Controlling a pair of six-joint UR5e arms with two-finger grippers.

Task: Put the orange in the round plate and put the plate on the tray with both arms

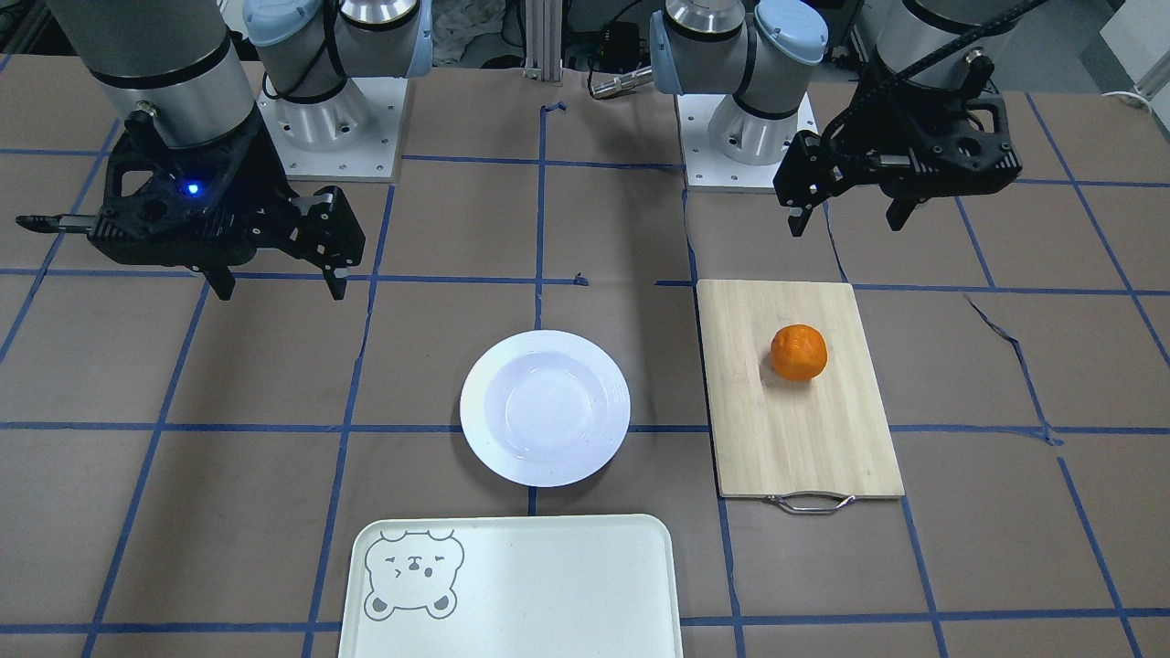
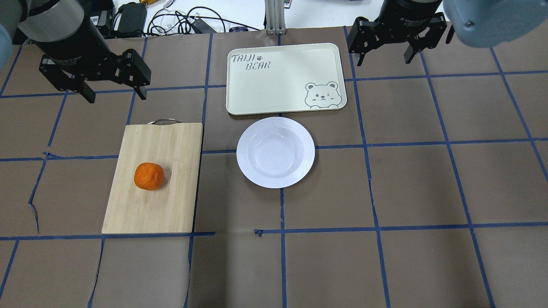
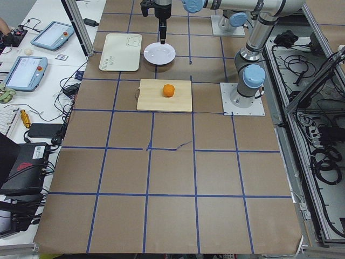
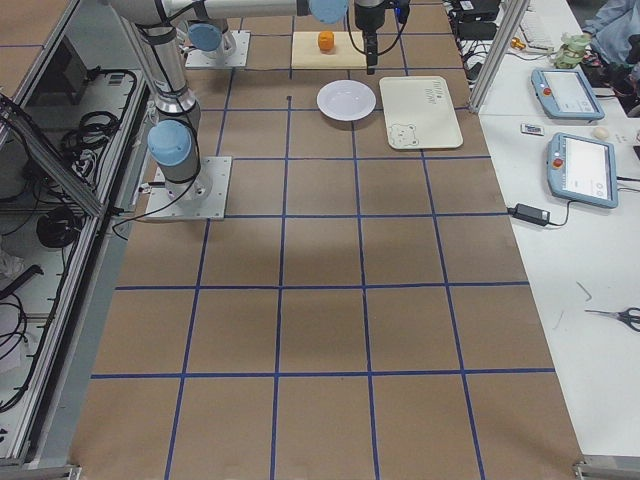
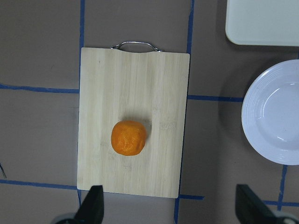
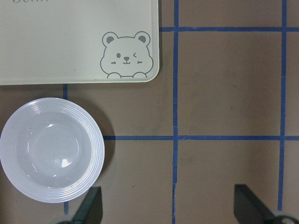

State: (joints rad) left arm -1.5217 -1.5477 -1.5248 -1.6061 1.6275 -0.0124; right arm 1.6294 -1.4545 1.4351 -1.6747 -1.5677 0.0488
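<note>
The orange (image 2: pixel 149 176) (image 1: pixel 798 352) (image 5: pixel 128 138) lies on a wooden cutting board (image 2: pixel 154 179). An empty white round plate (image 2: pixel 275 152) (image 1: pixel 545 408) (image 6: pixel 51 149) sits on the table beside the board, close to the cream tray (image 2: pixel 274 77) (image 1: pixel 548 585) with the bear face. My left gripper (image 2: pixel 116 96) (image 1: pixel 847 222) (image 5: pixel 170 207) hangs open above the table, off the board's handle end. Beside the tray's bear corner, my right gripper (image 2: pixel 383 60) (image 1: pixel 280 291) (image 6: pixel 169 207) hovers open. Neither gripper holds anything.
The board has a metal handle (image 2: pixel 163 121) at its far end. Brown paper with blue tape lines (image 2: pixel 368 145) covers the table. Cables and devices (image 2: pixel 171 19) lie past the far edge, and tablets (image 4: pixel 575 165) on a side bench.
</note>
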